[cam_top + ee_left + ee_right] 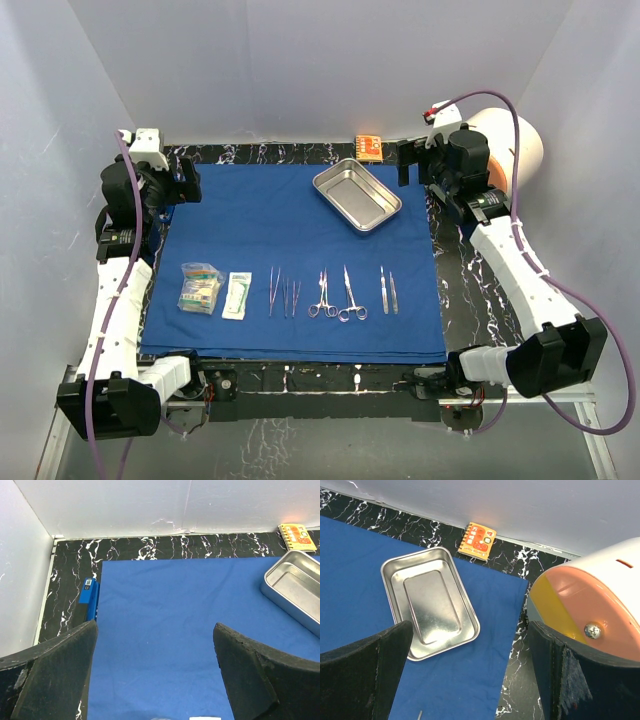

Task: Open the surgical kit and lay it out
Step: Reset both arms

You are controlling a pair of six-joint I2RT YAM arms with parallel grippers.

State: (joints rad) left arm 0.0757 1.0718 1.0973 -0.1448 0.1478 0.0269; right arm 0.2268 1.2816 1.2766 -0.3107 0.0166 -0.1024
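The blue cloth [290, 240] is seen spread flat on the bench [260, 152], with the steel tray [357, 194] at its far right. The instruments [330, 293] and packets [212, 290], rowed along the near edge, are shown only from above. The left gripper [155, 630] and right gripper [471, 626] are held wide and empty.

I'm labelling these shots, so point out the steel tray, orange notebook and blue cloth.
steel tray [357, 194], top view, its bare floor.
orange notebook [478, 541], right wrist view, its front cover.
blue cloth [250, 225], top view, bare stretch left of the tray.

One tray [357, 194], two packets [200, 287], two clamps [322, 296]
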